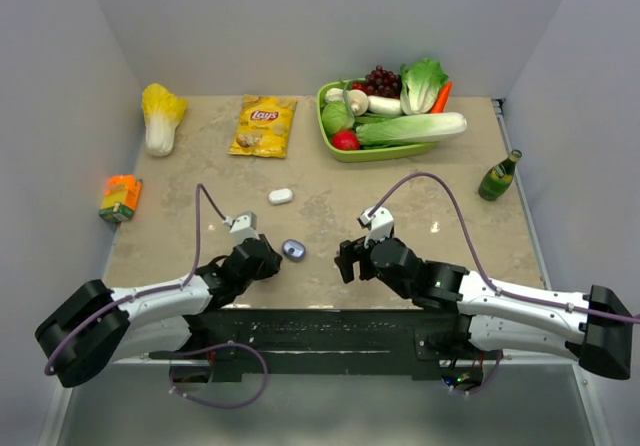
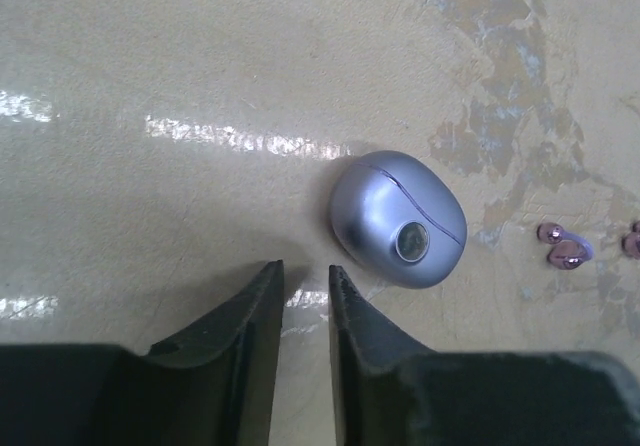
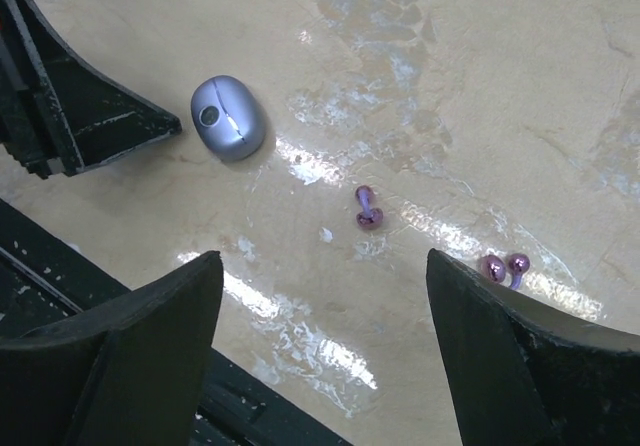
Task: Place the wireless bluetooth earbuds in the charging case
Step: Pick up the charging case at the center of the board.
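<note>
Right gripper [image 3: 325,266]: fingers spread wide with nothing between them, well above the table [image 3: 520,86]. One lilac earbud [image 3: 366,209] lies on the surface ahead of the gap, clear of both fingers. A second lilac earbud [image 3: 503,265] appears just beside one fingertip in view, but lies below it without contact.

Left gripper [image 2: 305,271]: fingers drawn almost together with only a slit between them, gripping nothing. The lilac charging case [image 2: 398,218] sits lid closed just beyond its fingertips, offset to one side, close but apart. Both earbuds lie outside the case, between the two grippers and nearer the right one. A white oval case [image 1: 281,196] lies further back, well apart from both grippers.

Surface: glossy beige stone-pattern top with grey blotches and glare. Toward the far edge are a cabbage [image 1: 162,116], a crisp bag [image 1: 264,126] and a green tray [image 1: 390,153] of vegetables. A bottle [image 1: 499,176] stands on the right arm's side and an orange carton [image 1: 121,197] on the left arm's side. Plain pale grey walls [image 1: 300,26] enclose three sides.
</note>
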Robot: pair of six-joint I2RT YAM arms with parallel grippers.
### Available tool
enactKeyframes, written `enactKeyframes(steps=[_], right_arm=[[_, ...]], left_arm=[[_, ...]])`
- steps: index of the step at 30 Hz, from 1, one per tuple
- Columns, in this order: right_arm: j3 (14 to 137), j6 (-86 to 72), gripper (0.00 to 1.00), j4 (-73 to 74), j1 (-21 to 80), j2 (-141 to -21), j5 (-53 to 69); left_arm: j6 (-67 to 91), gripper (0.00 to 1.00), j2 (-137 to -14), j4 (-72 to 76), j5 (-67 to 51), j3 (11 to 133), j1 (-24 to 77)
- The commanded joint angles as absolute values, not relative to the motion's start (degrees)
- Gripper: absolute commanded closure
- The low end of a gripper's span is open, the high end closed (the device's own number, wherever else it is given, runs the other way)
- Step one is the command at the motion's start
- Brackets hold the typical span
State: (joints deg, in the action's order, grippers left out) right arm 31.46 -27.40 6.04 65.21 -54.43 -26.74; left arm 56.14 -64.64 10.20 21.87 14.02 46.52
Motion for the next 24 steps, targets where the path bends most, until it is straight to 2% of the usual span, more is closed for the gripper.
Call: enactKeyframes(steps=[1, 2, 3, 4, 7, 12, 15, 20, 24], right_arm=[[32.34, -27.25, 0.13, 7.29, 65.22, -52.74, -29.35], [32.52, -26.81, 0.11, 7.82, 65.21, -52.82, -29.44], [32.95, -26.72, 0.08, 7.91, 65.21, -52.74, -29.62], [33.05, -26.63, 0.07, 8.0, 65.21, -52.39, -29.62], [33.57, -25.49, 0.06, 7.21, 65.21, -51.86, -28.74], [33.84, -24.26, 0.09, 6.5, 65.21, -51.15, -27.68], [32.53, -23.56, 0.12, 5.02, 65.3, -50.1, -27.16], [31.2, -22.59, 0.13, 3.16, 65.3, -47.73, -23.74], [32.96, -22.33, 0.13, 5.53, 65.3, -49.21, -22.06]], left_arm=[[52.65, 0.5, -58.2, -2.15, 22.5, 17.31, 46.49], [52.47, 0.35, -56.01, -4.29, 22.85, 18.01, 46.49], [52.12, 0.06, -55.12, -6.31, 23.03, 18.71, 46.58], [51.68, 0.0, -54.32, -9.11, 23.03, 20.37, 46.76], [46.51, 0.0, -52.74, -9.67, 21.1, 23.63, 46.84], [32.12, 0.0, -58.88, -9.66, 11.61, 32.84, 46.84], [22.03, 0.02, -60.73, -6.7, 2.75, 33.4, 46.84], [10.31, 0.01, -59.23, -7.2, 0.28, 34.18, 46.15], [5.55, 0.02, -66.61, -15.97, -0.18, 42.42, 43.77]])
